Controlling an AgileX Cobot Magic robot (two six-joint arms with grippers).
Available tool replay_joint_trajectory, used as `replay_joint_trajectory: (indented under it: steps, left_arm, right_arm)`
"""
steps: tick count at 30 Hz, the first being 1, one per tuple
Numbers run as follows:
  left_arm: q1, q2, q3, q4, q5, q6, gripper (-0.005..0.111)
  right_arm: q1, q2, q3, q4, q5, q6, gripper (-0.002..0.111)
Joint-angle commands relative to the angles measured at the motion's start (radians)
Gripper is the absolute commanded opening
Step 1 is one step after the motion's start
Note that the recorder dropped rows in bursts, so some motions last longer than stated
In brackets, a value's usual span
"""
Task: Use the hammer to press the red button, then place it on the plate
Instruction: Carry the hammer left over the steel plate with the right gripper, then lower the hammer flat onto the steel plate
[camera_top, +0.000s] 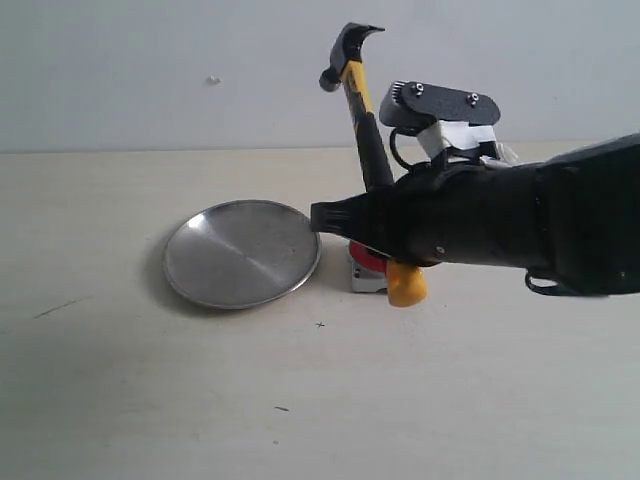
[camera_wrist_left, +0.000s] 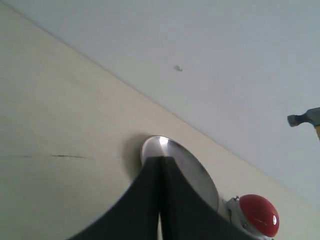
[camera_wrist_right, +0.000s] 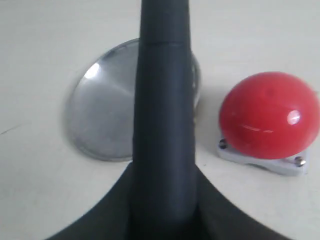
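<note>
Lettering cannot be read on anything in view; the grip of the handle shows only as a dark blur. The small claw hammer (camera_top: 366, 135), with a dark metal head above a black handle that is yellow at both ends, stands nearly upright. Its long axis leans a little, so the head sits high and toward the left of the exterior view against the pale wall (camera_top: 120, 60), while the yellow butt hangs lower and further right. The striking face points left in that view and the curved claw points right. The fingers of the right gripper (camera_top: 330, 216) pinch the black handle low down, just above the yellow butt, and the black arm (camera_top: 540, 230) reaches in from the right. The butt hangs in front of the red button (camera_wrist_right: 267, 117), a large glossy dome on a low square grey base (camera_wrist_right: 260, 160), and the gripper hides most of it in the exterior view; whether butt and button touch cannot be told. In the right wrist view the handle rises as a dark column in front of the dish. The round shallow silver metal plate (camera_top: 240, 255) lies flat on the pale beige worktop (camera_top: 150, 400), just left of the button, with a narrow strip of worktop between them. The left gripper (camera_wrist_left: 160, 162) shows only in its own wrist view, its fingers pressed together along a thin seam and holding nothing, with the plate beyond their tips.
</note>
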Motion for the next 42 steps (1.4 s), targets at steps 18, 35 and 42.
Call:
replay_joint_trajectory:
  steps: [18, 35, 42]
  left_arm:
    - [0.0, 0.003, 0.004, 0.0, -0.004, 0.004, 0.0]
    - [0.0, 0.003, 0.004, 0.0, -0.004, 0.004, 0.0]
    - [0.0, 0.003, 0.004, 0.0, -0.004, 0.004, 0.0]
  right_arm:
    - [0.189, 0.297, -0.089, -1.395, -0.386, 1.848, 0.0]
    - [0.08, 0.653, -0.454, -1.992, -0.244, 2.491, 0.0]
    - [0.058, 0.697, -0.464, -2.056, -0.313, 2.577, 0.0]
